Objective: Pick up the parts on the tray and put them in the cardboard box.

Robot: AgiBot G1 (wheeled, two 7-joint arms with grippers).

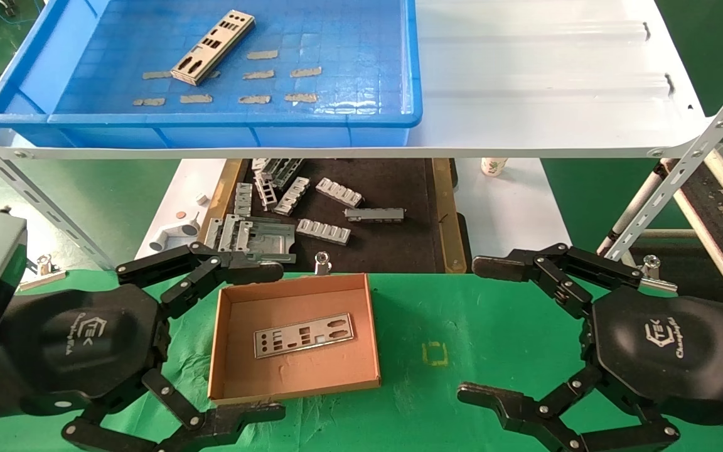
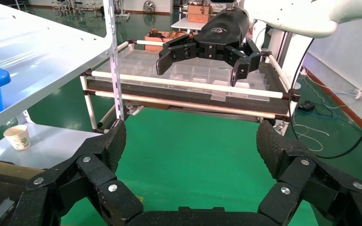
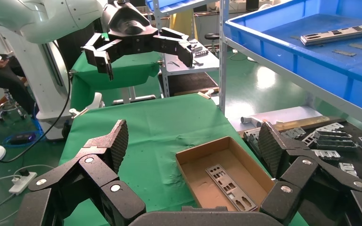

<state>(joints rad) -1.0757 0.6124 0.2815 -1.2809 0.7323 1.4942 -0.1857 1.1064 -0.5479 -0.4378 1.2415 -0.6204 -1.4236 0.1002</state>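
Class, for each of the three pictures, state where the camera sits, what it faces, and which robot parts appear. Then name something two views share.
Head view: on the robot's head, looking down at the cardboard box, the blue tray and both open pincers, left pincer and right pincer.
Left wrist view: behind the left pincer, facing the right pincer across the green cloth.
Right wrist view: behind the right pincer, facing the box and left pincer.
Shared: head and right wrist views both show the plate in the box.

Grey ribbed brackets (image 1: 324, 231) scattered across a black-floored tray (image 1: 399, 251) below a white shelf (image 1: 543, 75); paper cup (image 1: 493, 166) standing alongside.
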